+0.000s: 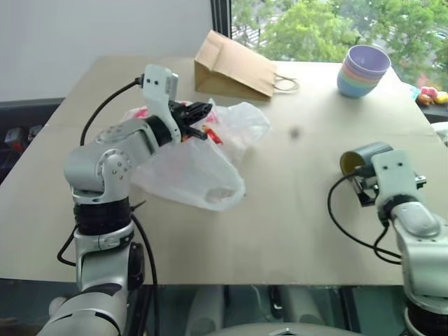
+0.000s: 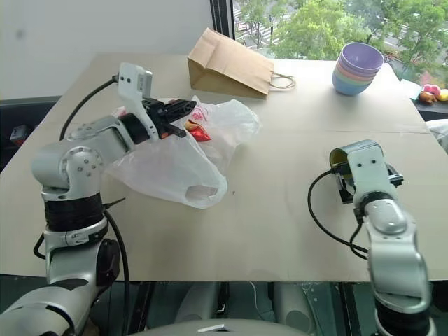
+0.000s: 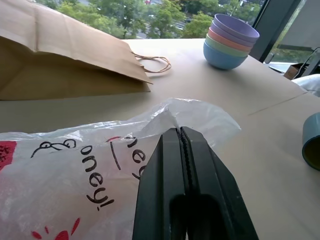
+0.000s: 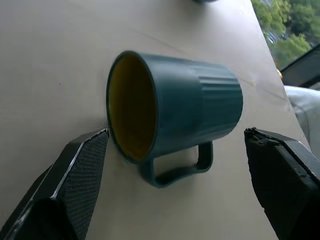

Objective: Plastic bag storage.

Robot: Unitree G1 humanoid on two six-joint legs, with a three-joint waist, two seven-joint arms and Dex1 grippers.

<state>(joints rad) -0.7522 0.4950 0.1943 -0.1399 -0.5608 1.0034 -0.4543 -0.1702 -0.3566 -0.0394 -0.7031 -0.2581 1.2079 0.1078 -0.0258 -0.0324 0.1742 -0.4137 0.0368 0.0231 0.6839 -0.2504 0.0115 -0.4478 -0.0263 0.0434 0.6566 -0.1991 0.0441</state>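
Five stacked bowls (image 1: 364, 70), seemingly empty; cup (image 4: 170, 110) empty.

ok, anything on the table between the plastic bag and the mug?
Nothing visible. Bare table lies between the plastic bag, under the shut left pincer, and the mug lying on its side between the open right pincer fingers.

head pair: high, facing forward-down over table (image 1: 280, 231), same scene | left wrist: low, close behind plastic bag (image 3: 75, 175), facing paper bag (image 3: 65, 55) and bowls (image 3: 230, 42) | right wrist: close on cup (image 4: 170, 110), also in head pair
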